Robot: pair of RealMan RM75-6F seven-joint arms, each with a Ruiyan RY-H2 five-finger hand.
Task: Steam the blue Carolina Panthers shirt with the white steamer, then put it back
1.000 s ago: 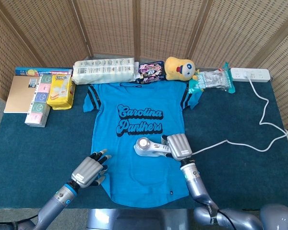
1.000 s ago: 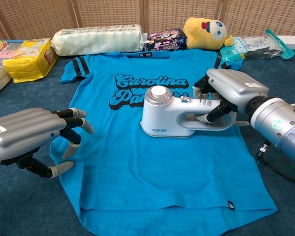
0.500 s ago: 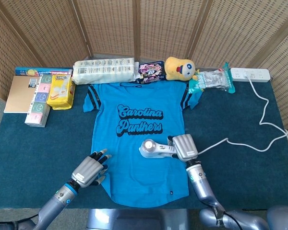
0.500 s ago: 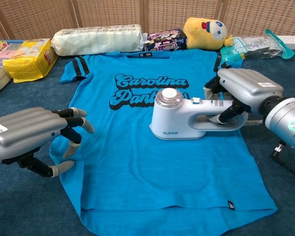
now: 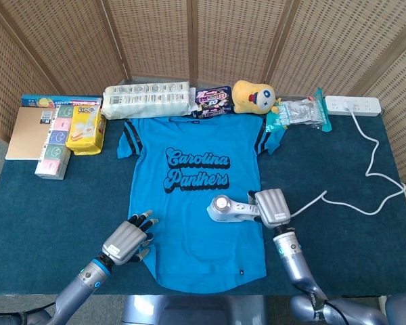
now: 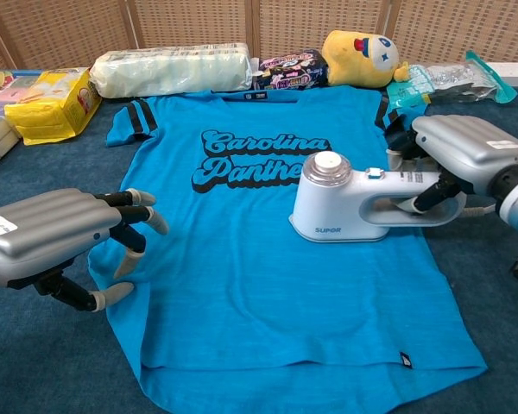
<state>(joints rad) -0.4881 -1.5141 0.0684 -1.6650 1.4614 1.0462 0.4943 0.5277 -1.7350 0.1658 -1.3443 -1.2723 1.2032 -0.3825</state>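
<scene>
The blue Carolina Panthers shirt (image 5: 189, 203) (image 6: 242, 276) lies flat on the dark blue table, collar away from me. The white steamer (image 5: 229, 209) (image 6: 358, 205) rests on the shirt's right side, just below the lettering. My right hand (image 5: 271, 206) (image 6: 466, 155) grips the steamer's handle. At the shirt's lower left edge my left hand (image 5: 127, 240) (image 6: 56, 237) has its fingertips on the fabric, fingers curled and apart, holding nothing. A white cord (image 5: 365, 176) runs from the steamer to the power strip (image 5: 352, 104).
Along the back edge lie a long wrapped pack (image 5: 146, 99), a snack bag (image 5: 212, 99), a yellow plush toy (image 5: 252, 96) and plastic packets (image 5: 298, 114). A yellow pack (image 5: 84, 128), boxes (image 5: 54, 145) and a notebook (image 5: 28, 132) sit far left. Wicker screens stand behind.
My right hand has slid the steamer to the right across the shirt, from the middle toward its right edge. The left hand has stayed put.
</scene>
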